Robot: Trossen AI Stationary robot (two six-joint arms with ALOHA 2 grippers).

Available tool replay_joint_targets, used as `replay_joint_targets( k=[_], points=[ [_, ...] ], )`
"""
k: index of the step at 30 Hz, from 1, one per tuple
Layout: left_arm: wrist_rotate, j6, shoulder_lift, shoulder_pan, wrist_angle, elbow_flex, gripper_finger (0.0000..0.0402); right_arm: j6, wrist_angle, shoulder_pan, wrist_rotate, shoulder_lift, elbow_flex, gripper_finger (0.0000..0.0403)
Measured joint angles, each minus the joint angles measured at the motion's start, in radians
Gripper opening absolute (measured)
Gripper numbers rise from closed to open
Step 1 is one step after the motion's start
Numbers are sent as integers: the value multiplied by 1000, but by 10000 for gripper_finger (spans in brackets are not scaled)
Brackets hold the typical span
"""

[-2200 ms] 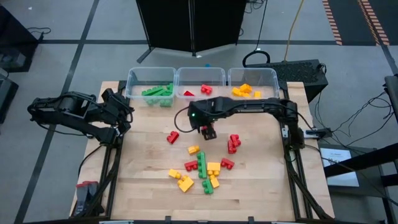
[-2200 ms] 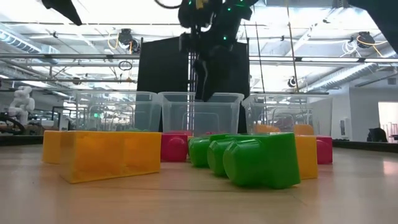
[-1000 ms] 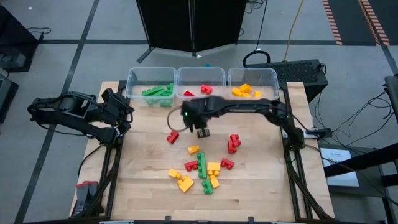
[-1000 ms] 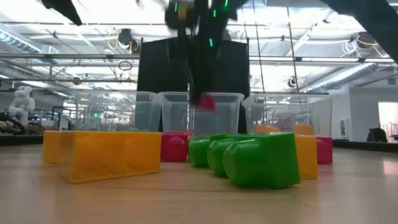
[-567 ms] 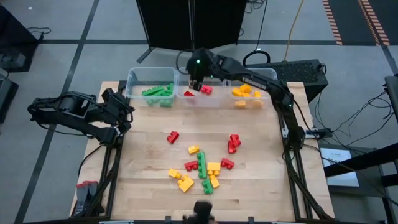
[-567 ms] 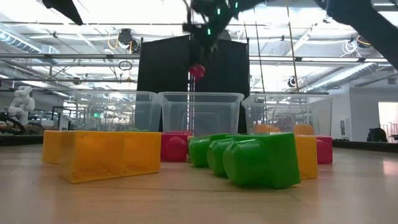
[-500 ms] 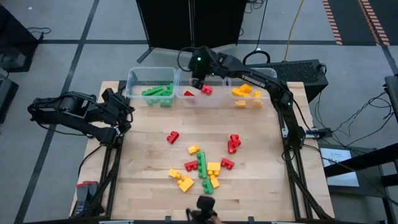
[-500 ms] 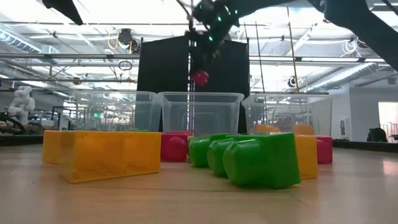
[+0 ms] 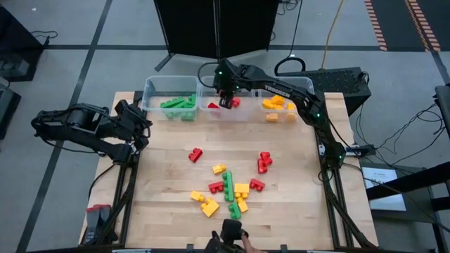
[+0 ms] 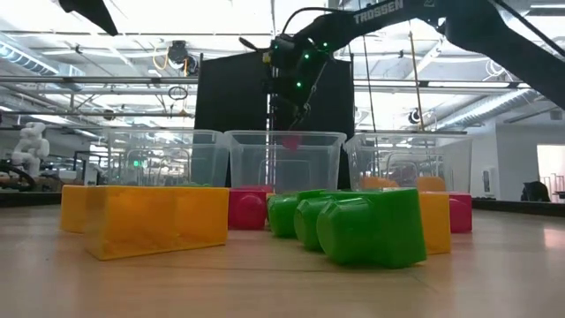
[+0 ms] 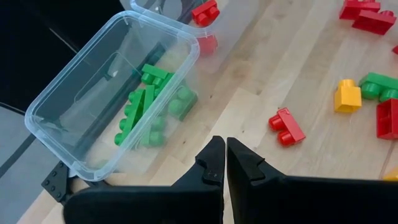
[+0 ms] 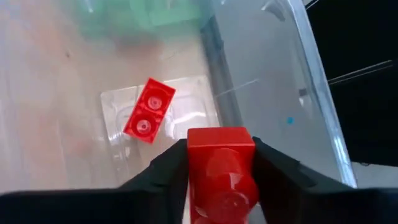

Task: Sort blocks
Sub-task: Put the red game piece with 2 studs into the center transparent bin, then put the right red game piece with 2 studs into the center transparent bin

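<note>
One red brick (image 12: 220,163) has travelled from the tabletop (image 9: 169,183) to above the middle bin (image 9: 226,89); the right gripper's (image 9: 226,98) fingers, parting, barely hold it, so release looks imminent; the left gripper (image 11: 219,163) waits closed.

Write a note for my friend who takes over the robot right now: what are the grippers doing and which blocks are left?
Right gripper: over the middle bin, red block between its fingers, not dropped yet.
Left gripper: shut, empty, waiting at the table's left edge.
Done: green blocks in the left bin, red ones in the middle, yellow ones in the right.
Left: release this block, then sort the loose blocks on the table.
</note>
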State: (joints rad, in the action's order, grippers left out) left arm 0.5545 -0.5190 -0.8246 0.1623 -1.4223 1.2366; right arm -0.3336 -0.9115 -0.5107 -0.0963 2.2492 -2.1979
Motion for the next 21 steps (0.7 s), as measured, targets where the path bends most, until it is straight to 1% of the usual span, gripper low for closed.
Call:
replay_joint_targets(
  k=[3, 5, 6, 8, 11, 14, 17, 21],
  points=[
    [0, 0, 0, 0, 0, 0, 0, 0, 0, 1, 27, 1, 0, 219],
    [0, 0, 0, 0, 0, 0, 0, 0, 1, 5, 25, 1, 0, 262],
    [0, 0, 0, 0, 0, 0, 0, 0, -2, 7, 25, 0, 0, 276],
    [0, -1, 0, 0, 0, 0, 0, 0, -5, 13, 25, -7, 0, 293],
    [0, -1, 0, 0, 0, 0, 0, 0, -20, 31, 36, -30, -26, 295],
    [0, -3, 0, 0, 0, 0, 0, 4, -23, 72, 142, -64, -68, 285],
    [0, -3, 0, 0, 0, 0, 0, -25, -11, 149, 231, -87, -101, 275],
    [0, -3, 0, 0, 0, 0, 0, -148, 9, 261, 242, -76, -105, 270]
  ],
)
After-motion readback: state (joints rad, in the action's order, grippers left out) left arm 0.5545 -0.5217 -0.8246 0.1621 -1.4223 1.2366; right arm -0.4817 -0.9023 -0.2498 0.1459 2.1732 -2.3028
